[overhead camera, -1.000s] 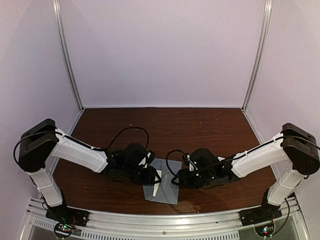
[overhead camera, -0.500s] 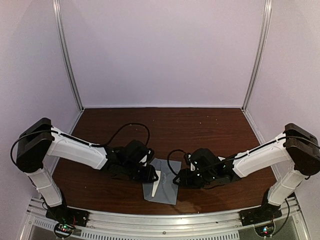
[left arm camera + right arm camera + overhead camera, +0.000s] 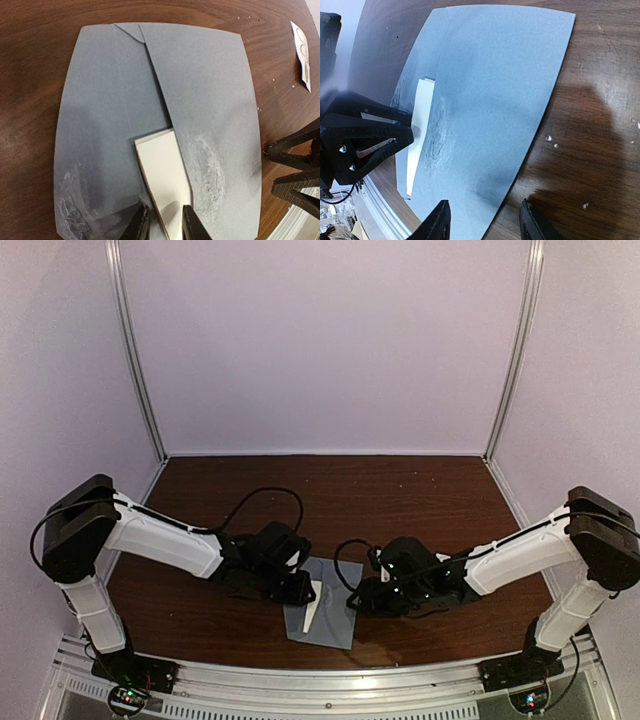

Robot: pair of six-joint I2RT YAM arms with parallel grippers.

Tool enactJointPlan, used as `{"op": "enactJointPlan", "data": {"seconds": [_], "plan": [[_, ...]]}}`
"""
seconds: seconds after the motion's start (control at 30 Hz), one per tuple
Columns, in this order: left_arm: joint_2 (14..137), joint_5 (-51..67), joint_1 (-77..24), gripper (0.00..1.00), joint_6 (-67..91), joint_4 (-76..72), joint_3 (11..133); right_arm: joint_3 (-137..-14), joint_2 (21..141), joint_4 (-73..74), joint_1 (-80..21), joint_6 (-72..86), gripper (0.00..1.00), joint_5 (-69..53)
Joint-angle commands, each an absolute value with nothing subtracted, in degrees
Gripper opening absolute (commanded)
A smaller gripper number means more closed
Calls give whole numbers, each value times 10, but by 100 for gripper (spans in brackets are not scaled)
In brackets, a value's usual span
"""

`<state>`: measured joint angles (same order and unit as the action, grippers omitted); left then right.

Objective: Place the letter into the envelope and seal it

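Note:
The grey-blue envelope (image 3: 330, 625) lies flat on the table between both arms; it fills the left wrist view (image 3: 105, 125) and right wrist view (image 3: 505, 75). The white letter (image 3: 160, 170) lies on it, its long right side tucked under a slanted paper edge; it also shows in the top view (image 3: 312, 608) and right wrist view (image 3: 420, 125). My left gripper (image 3: 165, 226) is still partly open, closing over the letter's near end. My right gripper (image 3: 482, 222) is open and empty, one finger over the envelope's edge and one over bare wood.
A small white sticker strip with circles (image 3: 302, 55) lies on the brown table (image 3: 400, 490) beyond the envelope. The right gripper's black fingers (image 3: 295, 170) stand close to the envelope's right side. Pale walls enclose the table; a metal rail (image 3: 330, 685) runs along the near edge.
The left arm has shifted slightly and the letter lies nearly where it was under the envelope's paper edge. The right arm and the envelope stay nearly where they were.

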<state>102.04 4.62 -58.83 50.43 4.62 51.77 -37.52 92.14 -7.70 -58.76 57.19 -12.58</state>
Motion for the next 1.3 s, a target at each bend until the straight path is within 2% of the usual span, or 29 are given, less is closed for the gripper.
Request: {"op": "enactJointPlan", "data": {"seconds": [0.0,0.23,0.4,1.27], "plan": [[1034,37,-590,23,494,38,529,-379,935,-82,-592,568,46,-114],[1042,53,-589,13,494,25,528,-387,947,-87,-592,567,44,-116],[1048,63,-589,10,493,14,526,-394,955,-86,-592,564,42,-117],[1061,111,-595,6,517,-54,512,-393,955,-89,-592,565,40,-115]]}}
